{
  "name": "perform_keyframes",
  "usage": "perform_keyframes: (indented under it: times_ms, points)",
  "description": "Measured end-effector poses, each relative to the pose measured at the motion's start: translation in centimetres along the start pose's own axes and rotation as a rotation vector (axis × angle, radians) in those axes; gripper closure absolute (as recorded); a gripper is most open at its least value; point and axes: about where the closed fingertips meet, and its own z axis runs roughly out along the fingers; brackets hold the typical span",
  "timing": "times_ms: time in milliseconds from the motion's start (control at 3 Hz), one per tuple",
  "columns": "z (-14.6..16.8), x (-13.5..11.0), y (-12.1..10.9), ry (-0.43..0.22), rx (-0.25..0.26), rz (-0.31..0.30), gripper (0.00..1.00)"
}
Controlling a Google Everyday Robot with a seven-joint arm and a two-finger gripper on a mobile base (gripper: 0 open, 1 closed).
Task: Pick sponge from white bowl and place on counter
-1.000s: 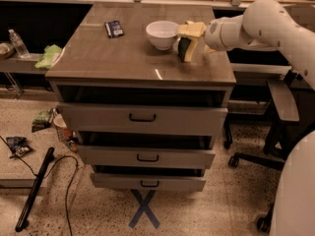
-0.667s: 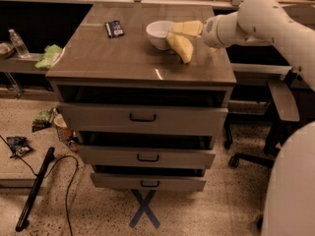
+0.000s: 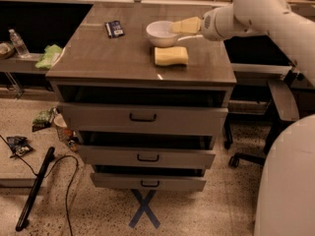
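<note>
The yellow sponge (image 3: 171,56) lies flat on the counter (image 3: 103,60), just in front of the white bowl (image 3: 161,33) and a little to its right. No green face shows. The bowl stands upright near the middle of the counter and looks empty. My gripper (image 3: 175,27) hangs at the bowl's right rim, above and behind the sponge, and points left. It is open, empty and apart from the sponge. My white arm (image 3: 246,14) reaches in from the right.
A dark packet (image 3: 114,28) lies on the counter left of the bowl. Three drawers (image 3: 142,118) below stand partly pulled out. A light green cloth (image 3: 49,56) and a water bottle (image 3: 18,43) sit on a shelf at the left. An office chair (image 3: 280,102) stands at the right.
The sponge stood tilted beside the bowl; now it lies on the counter in front of the bowl. My gripper has lifted back up to the bowl's rim.
</note>
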Motion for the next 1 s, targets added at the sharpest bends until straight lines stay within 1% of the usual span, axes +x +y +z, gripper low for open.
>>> perform_keyframes:
  times_ms: [333, 667, 1000]
  points:
    - [-2.2, -2.9, -1.1, -0.081, 0.059, -0.117, 0.0]
    - [-5.8, -7.5, -2.0, -0.229, 0.106, -0.245, 0.0]
    - [-5.6, -7.5, -2.0, -0.232, 0.107, -0.257, 0.0]
